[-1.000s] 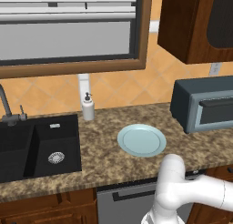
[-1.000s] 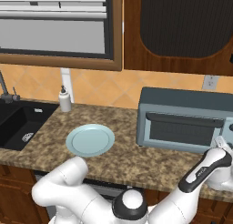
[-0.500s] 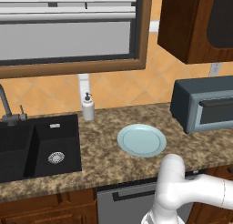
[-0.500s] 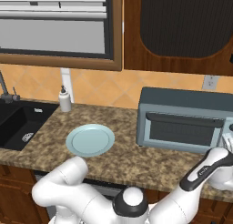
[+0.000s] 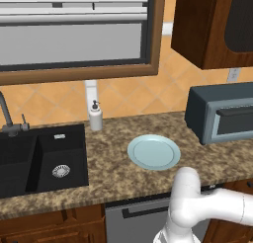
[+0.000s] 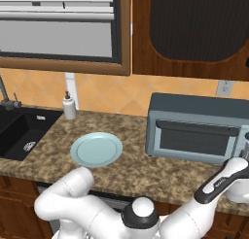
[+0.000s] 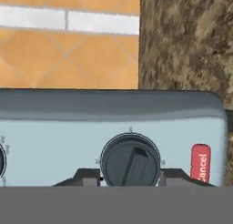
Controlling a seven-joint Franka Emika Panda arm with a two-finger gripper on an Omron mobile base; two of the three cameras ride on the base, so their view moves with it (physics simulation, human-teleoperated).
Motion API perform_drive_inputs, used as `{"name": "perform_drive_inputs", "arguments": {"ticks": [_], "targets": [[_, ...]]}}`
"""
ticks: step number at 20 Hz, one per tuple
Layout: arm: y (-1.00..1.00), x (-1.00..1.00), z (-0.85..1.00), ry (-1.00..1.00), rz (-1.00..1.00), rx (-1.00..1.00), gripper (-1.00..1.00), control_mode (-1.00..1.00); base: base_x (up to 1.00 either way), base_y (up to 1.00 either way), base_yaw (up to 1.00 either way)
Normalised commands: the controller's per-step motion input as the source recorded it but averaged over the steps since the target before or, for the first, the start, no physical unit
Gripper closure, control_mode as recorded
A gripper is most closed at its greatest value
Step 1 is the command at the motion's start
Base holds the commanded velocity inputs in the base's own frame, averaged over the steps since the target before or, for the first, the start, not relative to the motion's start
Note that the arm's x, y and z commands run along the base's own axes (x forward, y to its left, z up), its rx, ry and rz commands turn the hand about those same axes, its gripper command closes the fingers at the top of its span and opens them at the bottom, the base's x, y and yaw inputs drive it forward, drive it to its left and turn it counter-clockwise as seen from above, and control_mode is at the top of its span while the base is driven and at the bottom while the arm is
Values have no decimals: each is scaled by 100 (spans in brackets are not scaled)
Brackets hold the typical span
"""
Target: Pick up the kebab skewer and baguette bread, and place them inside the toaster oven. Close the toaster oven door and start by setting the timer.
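Hand view, tool (image 7: 130, 178) gripping timer knob (image 7: 130, 161)

Toaster oven (image 6: 197, 131) — slate-grey body, lighter grey front, dark knob (image 7: 130, 160), red button (image 7: 200, 162). Counter (image 5: 113, 160) — speckled brown granite. Plate (image 5: 153, 152) pale blue. Sink (image 5: 39, 158) black. Wall tiles (image 5: 123, 96) orange. Cabinet (image 6: 189, 34) dark brown wood.

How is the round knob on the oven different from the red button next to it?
The knob is dark grey and round, while the red button is a narrow upright pill shape. The knob is much bigger than the button. The knob has a raised bar across it for turning; the button carries the word "Cancel" instead. Both sit on the light grey control panel of the toaster oven.
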Motion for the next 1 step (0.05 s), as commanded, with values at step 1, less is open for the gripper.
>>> {"name": "perform_drive_inputs", "arguments": {"ticks": [1], "targets": [[0, 0, 11, -3, -1, 37, 100, -100, 0, 0, 0]]}}
